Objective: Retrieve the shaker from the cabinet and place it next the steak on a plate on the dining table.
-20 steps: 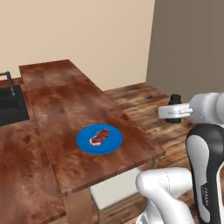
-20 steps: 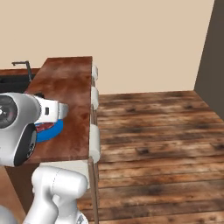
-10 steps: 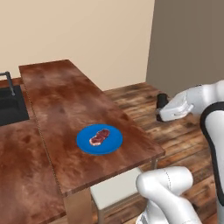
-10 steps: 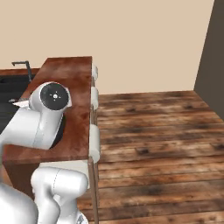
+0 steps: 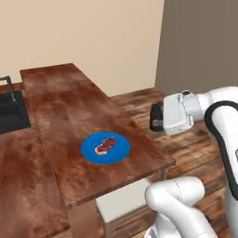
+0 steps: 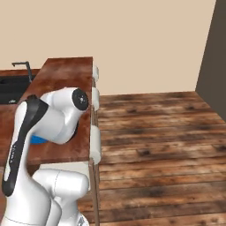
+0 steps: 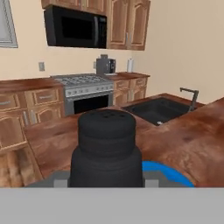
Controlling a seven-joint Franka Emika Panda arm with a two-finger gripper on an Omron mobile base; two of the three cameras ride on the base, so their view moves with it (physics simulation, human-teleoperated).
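My gripper (image 5: pixel 156 118) hangs in the air just off the right edge of the dining table (image 5: pixel 69 107), shut on the black shaker (image 5: pixel 155 116). In the hand view the shaker (image 7: pixel 107 148) stands upright between the jaws, close to the camera, and the fingertips show on both sides of it. The blue plate (image 5: pixel 116 153) lies near the table's front end, left of and below my gripper, with the steak (image 5: pixel 106 145) on its middle. Slivers of the plate (image 7: pixel 168 173) (image 6: pixel 39 140) peek out behind the shaker and behind my arm. Wooden cabinets are in view across the kitchen.
A black sink (image 5: pixel 9 111) with a faucet (image 5: pixel 9 86) sits in the counter left of the table. White stools (image 6: pixel 95 95) line the table's right side over wooden floor (image 6: pixel 154 132). Stove (image 7: pixel 85 89), microwave (image 7: pixel 74 27) and coffee maker (image 7: pixel 105 65) stand far across the kitchen.
My hand with the shaker has swung left, from out over the floor to the table's right edge. The plate and steak have not moved.
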